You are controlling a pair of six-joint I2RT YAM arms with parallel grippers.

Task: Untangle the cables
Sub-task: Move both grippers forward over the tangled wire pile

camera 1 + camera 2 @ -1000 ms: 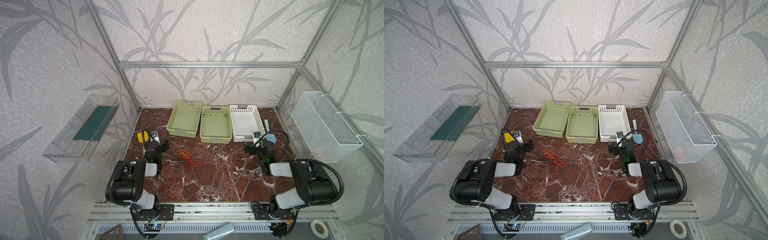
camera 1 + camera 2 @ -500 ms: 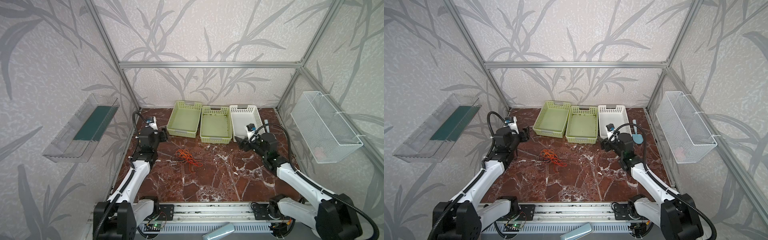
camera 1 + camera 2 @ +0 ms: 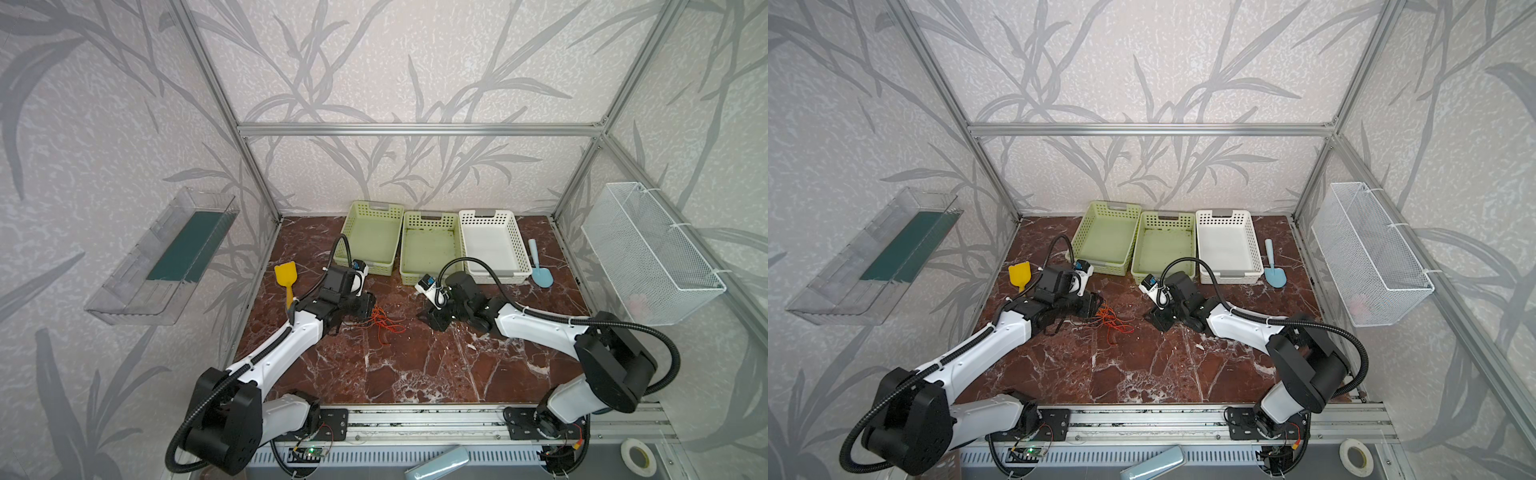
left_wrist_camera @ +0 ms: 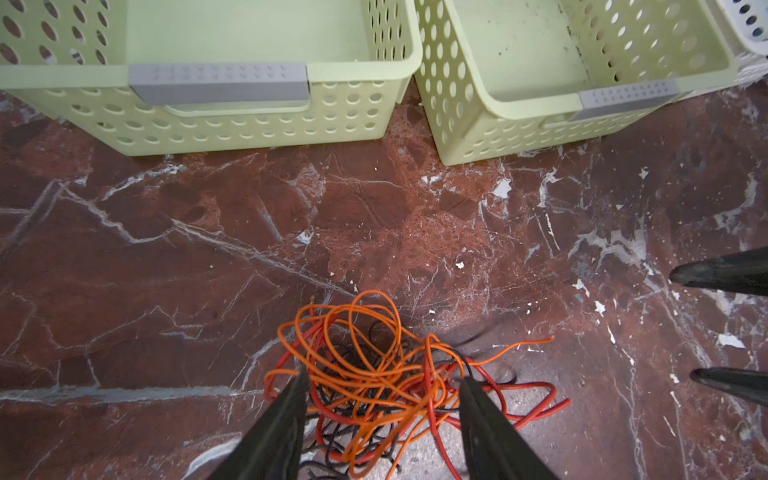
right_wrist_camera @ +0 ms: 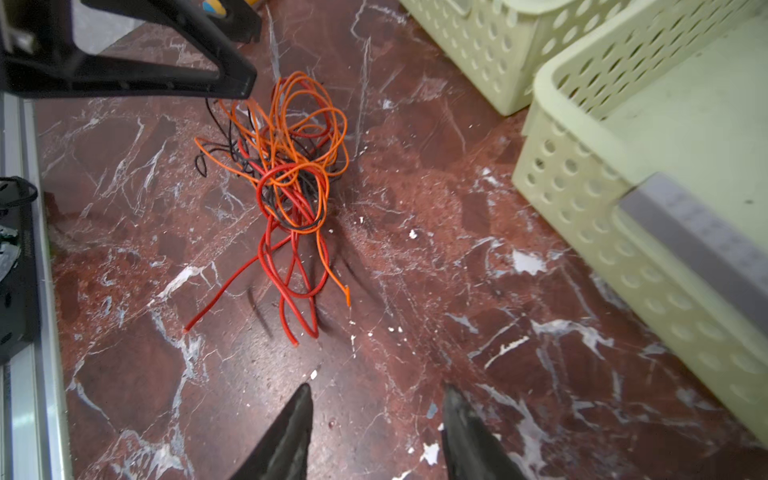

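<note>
Three tangled cables [image 5: 291,166]; left gripper [image 4: 383,376], drawn back earlier, now straddles them unclenched; right gripper [image 5: 378,390], likewise advanced, hangs released, empty.

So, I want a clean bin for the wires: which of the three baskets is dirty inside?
The middle basket, green, between the other green basket and the white basket: dark specks mark its floor; theirs look clean.

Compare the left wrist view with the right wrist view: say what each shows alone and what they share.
Left wrist only: a corner of the white basket. Right wrist only: the metal rail along the table's edge. Both: the cables, two green baskets, the marble table, and fingers of the left hand and right hand, both open.
</note>
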